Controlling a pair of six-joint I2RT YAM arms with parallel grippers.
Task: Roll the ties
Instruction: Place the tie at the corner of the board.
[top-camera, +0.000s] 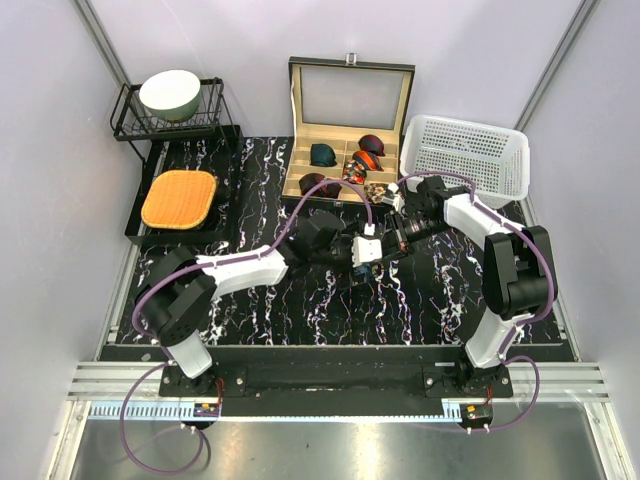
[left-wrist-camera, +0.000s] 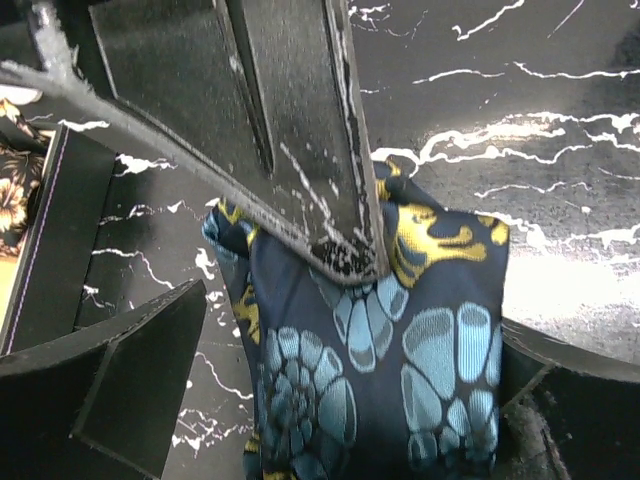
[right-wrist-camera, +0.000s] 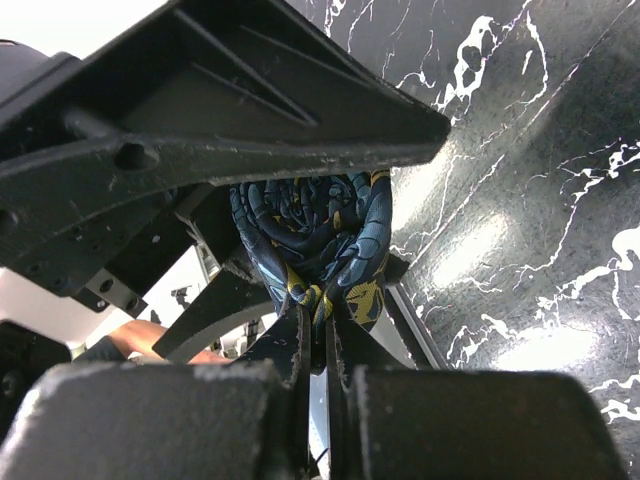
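The right end effector (right-wrist-camera: 318, 330) is clamped shut on the coiled navy tie (left-wrist-camera: 400, 380) over the middle of the tabletop (top-camera: 300, 310). The left end effector (left-wrist-camera: 350, 395) stands wide, its fingers (left-wrist-camera: 120, 390) flanking that coil.

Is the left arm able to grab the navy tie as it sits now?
Probably yes: the left fingers stand open on either side of the navy tie, while the right fingers pinch it.
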